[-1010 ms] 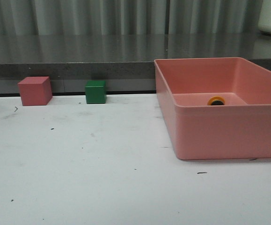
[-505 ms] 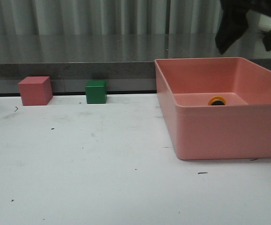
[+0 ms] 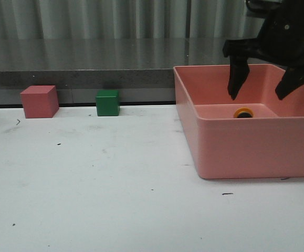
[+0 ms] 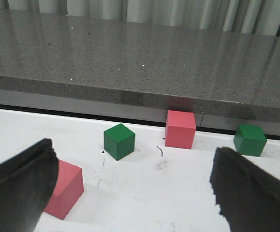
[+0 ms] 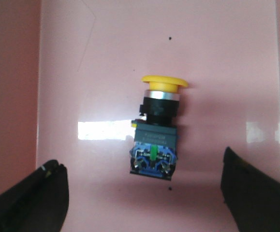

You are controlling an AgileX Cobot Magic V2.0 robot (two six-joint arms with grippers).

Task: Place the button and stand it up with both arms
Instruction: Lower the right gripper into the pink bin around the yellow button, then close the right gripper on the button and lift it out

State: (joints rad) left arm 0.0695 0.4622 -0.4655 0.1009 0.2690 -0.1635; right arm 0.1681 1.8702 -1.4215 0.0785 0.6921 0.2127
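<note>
The button point(image 5: 156, 130) lies on its side on the floor of the pink bin point(image 3: 246, 152), yellow cap away from the fingers, bluish base toward them. In the front view only its yellow cap point(image 3: 243, 112) and part of its black body show over the bin wall. My right gripper point(image 3: 262, 89) hangs open above the bin, just over the button; in the right wrist view the gripper point(image 5: 144, 198) is empty, with one finger on each side of the button's base and well apart from it. My left gripper point(image 4: 135, 193) is open and empty above the table, out of the front view.
A pink cube point(image 3: 39, 101) and a green cube point(image 3: 107, 103) stand at the table's back edge, left of the bin. The left wrist view shows two green cubes point(image 4: 119, 141) point(image 4: 249, 140) and two pink cubes point(image 4: 181, 129) point(image 4: 65, 188). A grey ledge point(image 3: 88, 58) runs behind.
My right arm has come in from the upper right and dropped down over the bin, fingers open above the button. The button and cubes have not moved.
</note>
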